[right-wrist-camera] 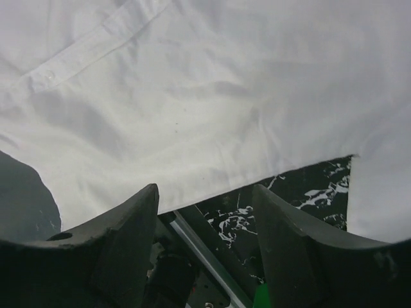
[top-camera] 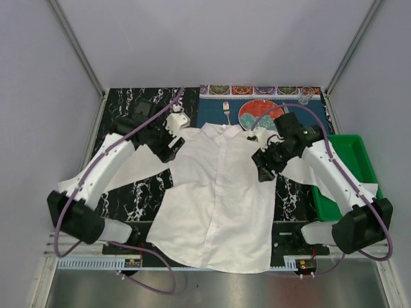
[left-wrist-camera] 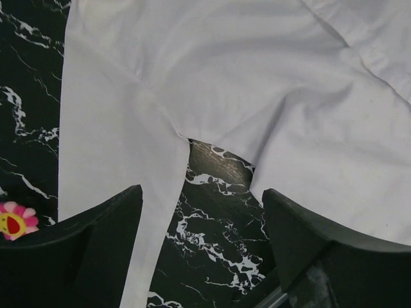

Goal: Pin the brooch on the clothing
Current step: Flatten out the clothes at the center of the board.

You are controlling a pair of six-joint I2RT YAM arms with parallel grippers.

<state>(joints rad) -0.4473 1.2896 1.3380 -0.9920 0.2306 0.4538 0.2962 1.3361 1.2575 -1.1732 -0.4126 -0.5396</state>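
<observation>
Brooch (left-wrist-camera: 16,220): flower, face up on the black table (left-wrist-camera: 218,212), off the shirt (top-camera: 215,192), just beside the outer edge of its sleeve. Partly cut off by a finger (left-wrist-camera: 96,250). Not made out in the top view.
Shirt: spread flat, front up, collar away from the arm bases.
Left gripper (left-wrist-camera: 202,247): fingers spread wide with nothing between them, hanging over the shirt's armpit.
Bearing: the brooch lies outside the jaws, past the finger on the wrist view's left, across the sleeve from the armpit.
Axis: round head, no long axis to line up on. The pin side is hidden underneath.
Right gripper (right-wrist-camera: 205,221): spread, empty, over the shirt's opposite side edge.
Nearer arm: left, by my reading. The right sits across the shirt, well apart.
Next move, judged: shift the left gripper sideways over the sleeve to straddle the flower.
Beyond: plate (top-camera: 260,114) and fork (top-camera: 226,112) past the collar.
</observation>
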